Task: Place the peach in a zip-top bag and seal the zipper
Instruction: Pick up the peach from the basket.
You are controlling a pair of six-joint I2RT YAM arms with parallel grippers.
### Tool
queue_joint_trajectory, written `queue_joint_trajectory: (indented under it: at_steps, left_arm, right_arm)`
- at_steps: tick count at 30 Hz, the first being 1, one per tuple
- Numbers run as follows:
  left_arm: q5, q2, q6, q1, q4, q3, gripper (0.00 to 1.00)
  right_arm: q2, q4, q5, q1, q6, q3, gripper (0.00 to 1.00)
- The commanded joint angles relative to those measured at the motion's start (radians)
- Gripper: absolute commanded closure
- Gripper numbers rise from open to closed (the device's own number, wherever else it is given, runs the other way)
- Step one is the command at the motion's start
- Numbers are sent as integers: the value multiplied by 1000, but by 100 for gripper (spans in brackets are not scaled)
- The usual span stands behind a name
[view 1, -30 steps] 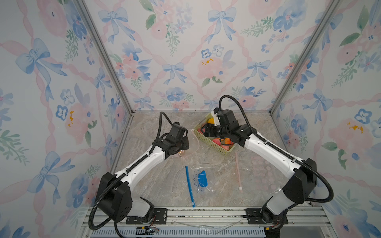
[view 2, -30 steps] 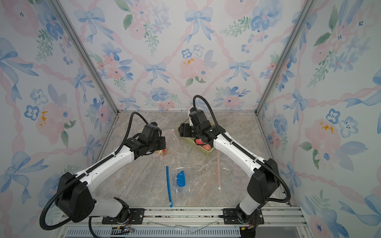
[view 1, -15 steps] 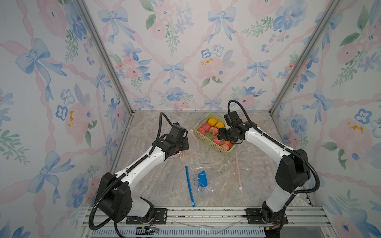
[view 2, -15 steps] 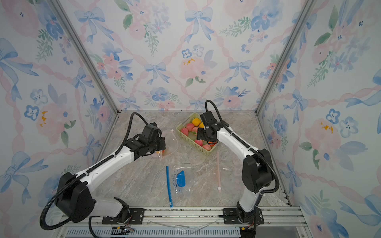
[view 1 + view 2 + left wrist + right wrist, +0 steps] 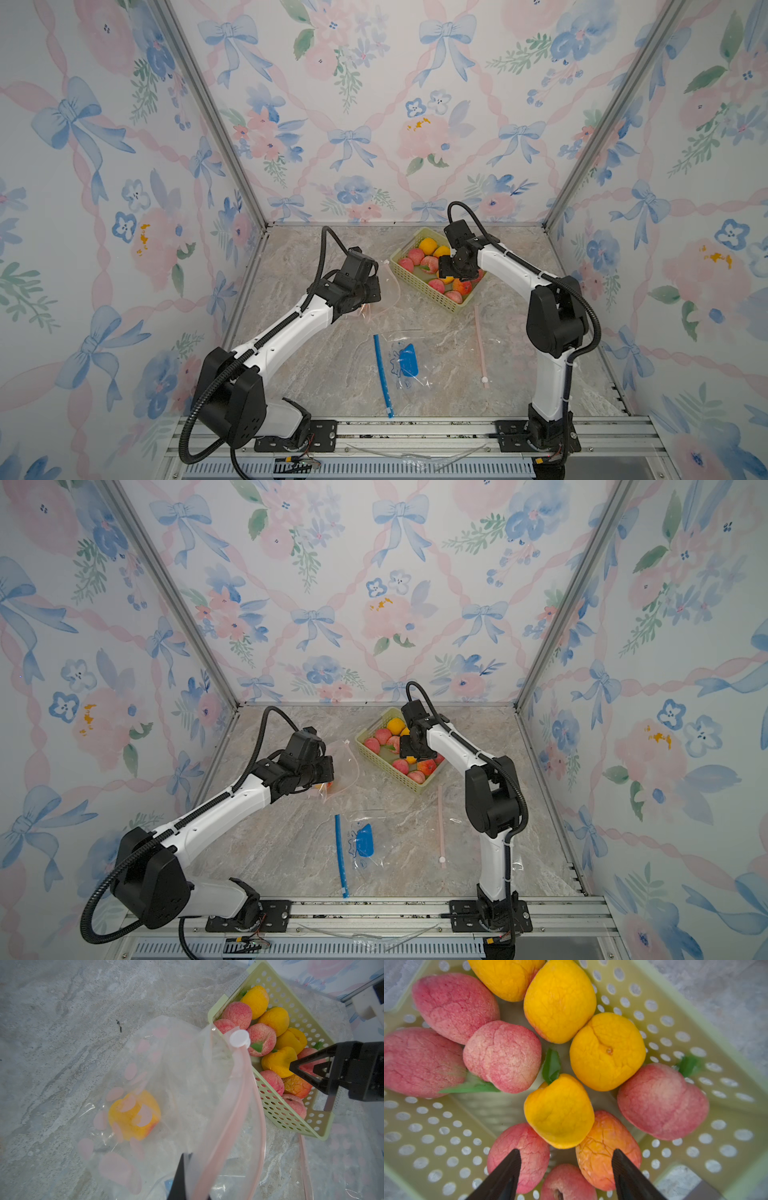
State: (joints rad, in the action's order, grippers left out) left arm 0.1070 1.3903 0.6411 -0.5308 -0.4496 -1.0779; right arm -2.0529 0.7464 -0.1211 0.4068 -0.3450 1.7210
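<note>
My left gripper (image 5: 190,1159) is shut on the rim of a clear zip-top bag (image 5: 176,1084) with a pink zipper, holding its mouth up off the table. The white slider (image 5: 239,1038) sits at the zipper's far end. A yellow-orange peach (image 5: 133,1115) lies inside the bag on the table. Both top views show the bag (image 5: 388,286) (image 5: 347,766) just left of the green basket (image 5: 419,286). My right gripper (image 5: 566,1151) hangs open low over the basket (image 5: 436,1136), above a gap between pink and orange peaches. It holds nothing. A yellow peach (image 5: 560,1111) lies just ahead of the fingertips.
A second clear bag with a blue zipper (image 5: 382,374) lies flat at the table's front middle. A third bag with a pink zipper strip (image 5: 482,349) lies flat to its right. The floral walls close in on three sides.
My right gripper has swung from the basket's left end to over its middle, with the arm folding back to the right. The left gripper and the bag have stayed still.
</note>
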Motion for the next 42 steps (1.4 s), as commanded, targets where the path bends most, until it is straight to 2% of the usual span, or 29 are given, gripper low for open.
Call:
queue_joint_trajectory:
  at_steps: [1, 12, 27, 36, 42]
  left_arm:
    - [5, -5, 11, -4, 11, 3, 100]
    - [-1, 8, 9, -5, 12, -9, 100]
    - [-17, 24, 13, -5, 21, -7, 100]
    - [-19, 24, 9, -5, 21, -7, 100]
    - [-25, 29, 10, -5, 20, -12, 100]
  right_arm:
    - [-49, 31, -4, -9, 58, 68, 29]
    - [-137, 41, 26, -6, 88, 143, 28]
    - [-188, 64, -17, -2, 113, 171, 25]
    - [-143, 52, -19, 1, 115, 148, 38]
    - [-47, 20, -17, 6, 110, 99, 45]
